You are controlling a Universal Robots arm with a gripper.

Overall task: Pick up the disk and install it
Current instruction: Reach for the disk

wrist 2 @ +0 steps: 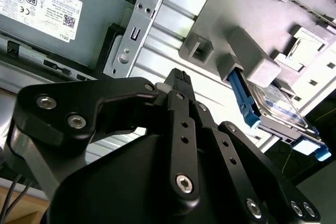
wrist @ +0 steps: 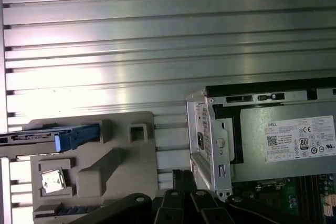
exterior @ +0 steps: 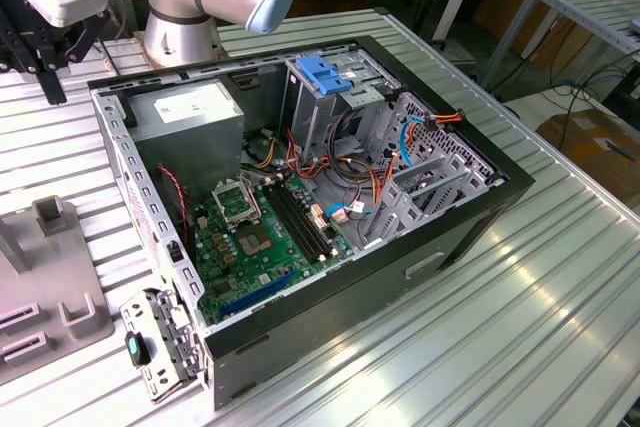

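Note:
The disk, a grey metal slab in a bright blue carrier rail, stands on edge in a slot of the grey fixture block. In the first wrist view the disk appears edge-on with its blue rail end toward the fixture block's middle. My gripper hangs above the ribbed table between the fixture and the computer case, apart from the disk, fingers together and holding nothing. In the exterior view the gripper is high at the far left, beside the case.
The open computer case lies on the ribbed aluminium table, with its power supply, motherboard and a tall drive cage with a blue latch. The arm's base stands behind it. A loose bracket lies at the front left.

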